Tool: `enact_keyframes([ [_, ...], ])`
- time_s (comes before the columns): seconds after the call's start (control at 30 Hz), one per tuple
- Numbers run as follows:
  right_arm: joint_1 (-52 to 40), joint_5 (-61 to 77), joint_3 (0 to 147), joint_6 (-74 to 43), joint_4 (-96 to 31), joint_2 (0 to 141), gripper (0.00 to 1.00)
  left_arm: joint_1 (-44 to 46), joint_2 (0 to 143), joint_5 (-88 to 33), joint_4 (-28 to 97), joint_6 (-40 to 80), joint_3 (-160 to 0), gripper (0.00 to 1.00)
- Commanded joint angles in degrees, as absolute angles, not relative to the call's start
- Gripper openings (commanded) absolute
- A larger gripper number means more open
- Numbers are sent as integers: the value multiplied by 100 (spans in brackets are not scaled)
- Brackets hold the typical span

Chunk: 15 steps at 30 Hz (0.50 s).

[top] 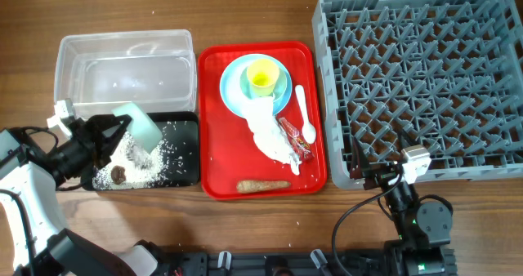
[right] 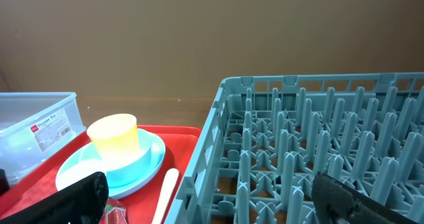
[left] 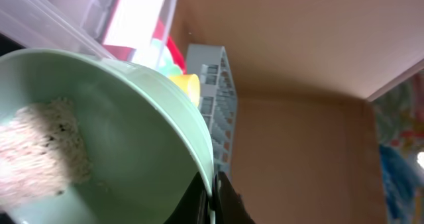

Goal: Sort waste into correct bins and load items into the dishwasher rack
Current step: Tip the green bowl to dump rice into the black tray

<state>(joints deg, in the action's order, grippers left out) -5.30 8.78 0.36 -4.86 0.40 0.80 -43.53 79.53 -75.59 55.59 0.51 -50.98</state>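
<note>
The left gripper is clamped on the rim of the green bowl and holds it tipped on edge over the black tray. The left wrist view shows its fingers pinching the rim, and a clump of rice clinging inside the bowl. More rice is scattered across the black tray, with dark food bits near its front left corner. The clear tub sits just behind the black tray.

The red tray lies in the middle of the table, between the bins and the rack. At its back is the blue plate with the yellow cup upright on it. The tissue trails from the plate's front edge toward the tray's front. The red wrapper lies just to the right of the tissue, touching it. The white spoon lies lengthwise by the tray's right rim. The brown stick lies along the front rim.

The right gripper hangs well above the table at the rack's front left corner, near the red tray. Its jaws are spread wide with nothing between them.
</note>
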Motion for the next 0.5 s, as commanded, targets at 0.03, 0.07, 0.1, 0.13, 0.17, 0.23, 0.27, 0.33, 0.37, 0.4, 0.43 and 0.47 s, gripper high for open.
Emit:
enact_keyframes([
  [0.03,-523,904,32,-462,64,64,100,-4372,7854,-8501,5778,-252,-5083,4],
  [0.07,-523,904,32,-462,64,64,100,-4372,7854,-8464,5778,-357,-5083,4],
  [0.1,-523,904,32,-460,64,64,100,-4362,7854,-8436,5876,-414,-5083,4],
  [0.13,-523,904,32,-462,64,64,100,-4331,7854,-8438,6036,-506,-5083,4],
  [0.17,-523,904,32,-462,64,64,100,-4298,7854,-8438,6191,-722,-5083,4],
  [0.23,-523,904,32,-462,64,64,100,-4281,7854,-8392,6252,-1004,-5083,4],
  [0.27,-523,904,32,-462,64,64,100,-4283,7854,-8364,6239,-1033,-5083,4],
  [0.33,-523,904,32,-462,64,64,100,-4281,7854,-8355,6246,-1033,-5083,4],
  [0.37,-523,904,32,-464,64,64,100,-4281,7854,-8355,6243,-1033,-5083,4],
  [0.4,-523,904,32,-460,64,64,100,-4281,7854,-8355,6243,-1033,-5083,4],
  [0.43,-523,904,32,-462,64,64,100,-4281,7854,-8353,6241,-1037,-5083,4],
  [0.47,-523,904,32,-462,64,64,100,-4281,7854,-8353,6243,-1068,-5083,4],
])
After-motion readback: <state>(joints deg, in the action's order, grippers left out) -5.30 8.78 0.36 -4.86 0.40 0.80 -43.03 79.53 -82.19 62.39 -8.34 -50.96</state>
